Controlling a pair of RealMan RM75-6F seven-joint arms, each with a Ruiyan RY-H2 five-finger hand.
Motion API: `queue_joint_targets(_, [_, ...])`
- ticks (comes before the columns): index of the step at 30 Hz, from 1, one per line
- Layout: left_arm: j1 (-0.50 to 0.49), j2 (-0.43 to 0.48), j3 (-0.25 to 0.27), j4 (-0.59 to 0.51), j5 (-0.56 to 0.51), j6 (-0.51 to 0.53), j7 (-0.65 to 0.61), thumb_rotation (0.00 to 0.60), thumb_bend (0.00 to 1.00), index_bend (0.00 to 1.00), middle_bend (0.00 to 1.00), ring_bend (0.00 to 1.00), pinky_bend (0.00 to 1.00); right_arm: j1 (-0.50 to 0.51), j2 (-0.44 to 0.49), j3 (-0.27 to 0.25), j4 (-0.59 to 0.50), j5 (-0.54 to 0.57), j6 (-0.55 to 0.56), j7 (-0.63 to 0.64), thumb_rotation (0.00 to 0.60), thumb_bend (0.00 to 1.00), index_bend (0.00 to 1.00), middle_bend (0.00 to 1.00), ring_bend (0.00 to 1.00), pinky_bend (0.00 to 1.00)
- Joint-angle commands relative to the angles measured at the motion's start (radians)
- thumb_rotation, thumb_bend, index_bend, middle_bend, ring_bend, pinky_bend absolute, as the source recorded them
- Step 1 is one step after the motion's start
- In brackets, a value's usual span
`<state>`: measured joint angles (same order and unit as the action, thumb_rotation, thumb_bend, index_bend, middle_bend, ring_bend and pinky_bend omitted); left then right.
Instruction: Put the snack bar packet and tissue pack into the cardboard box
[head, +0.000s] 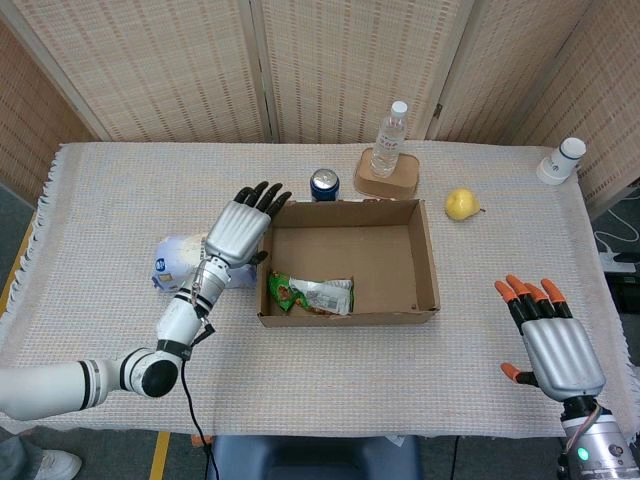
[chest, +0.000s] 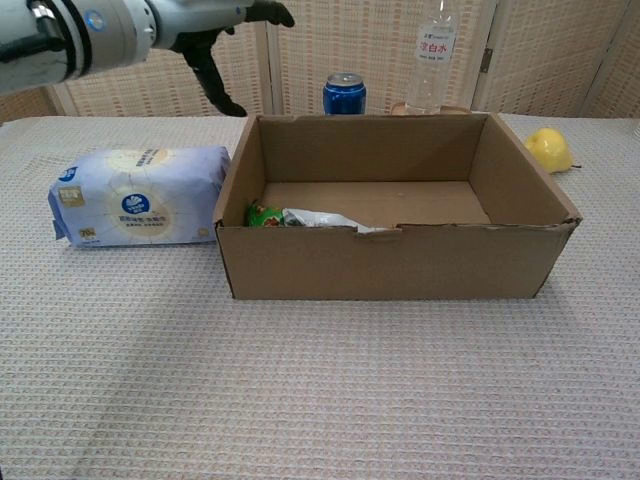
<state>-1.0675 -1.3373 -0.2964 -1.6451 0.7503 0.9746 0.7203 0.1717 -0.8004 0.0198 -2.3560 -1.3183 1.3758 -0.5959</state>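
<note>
The green and silver snack bar packet (head: 312, 295) (chest: 300, 217) lies flat inside the cardboard box (head: 425, 265) (chest: 400, 262), against its near-left wall. The blue and white tissue pack (chest: 136, 195) (head: 172, 258) rests on the tablecloth left of the box. My left hand (head: 242, 222) (chest: 215, 35) hovers open above the tissue pack's right end, fingers spread and holding nothing; in the head view it covers much of the pack. My right hand (head: 548, 336) stays open near the table's front right edge, far from both items.
Behind the box stand a blue can (head: 324, 184) (chest: 344, 93) and a water bottle (head: 389, 139) (chest: 434, 55) on a cork coaster (head: 386, 177). A yellow pear (head: 460, 204) (chest: 547, 149) lies right of the box. A white bottle (head: 561, 161) sits at the far right.
</note>
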Motion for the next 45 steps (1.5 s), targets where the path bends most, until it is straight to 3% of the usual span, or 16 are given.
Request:
queue_joint_targets(1, [0.044,0.128,0.061,-0.048,-0.069,-0.064,0.000,0.600,0.19,0.00,0.00,0.00,0.16,0.002,-0.007,-0.003,0.000,-0.001,-0.004,-0.009,0.600,0.02,0.06,0.04,0.00,0.00])
queue_joint_targets(6, [0.049,0.241,0.155,-0.063,-0.163,-0.175,0.022,0.600,0.19,0.00,0.00,0.00,0.13,0.001,-0.019,-0.008,0.000,-0.007,-0.001,-0.024,0.600,0.02,0.06,0.04,0.00,0.00])
queue_joint_targets(13, [0.036,0.254,0.225,-0.014,-0.240,-0.246,-0.011,0.600,0.19,0.00,0.00,0.00,0.11,0.002,-0.028,-0.010,0.000,-0.001,0.003,-0.040,0.600,0.02,0.06,0.04,0.00,0.00])
queue_joint_targets(33, [-0.029,0.128,0.284,0.118,-0.369,-0.296,-0.116,0.600,0.19,0.00,0.00,0.00,0.11,0.021,-0.039,0.003,0.000,0.069,0.007,-0.068,0.600,0.02,0.06,0.04,0.00,0.00])
queue_joint_targets(45, [-0.033,0.042,0.282,0.221,-0.382,-0.262,-0.178,0.600,0.19,0.00,0.00,0.00,0.14,0.031,-0.038,0.006,0.000,0.096,0.009,-0.070,0.600,0.02,0.06,0.04,0.00,0.00])
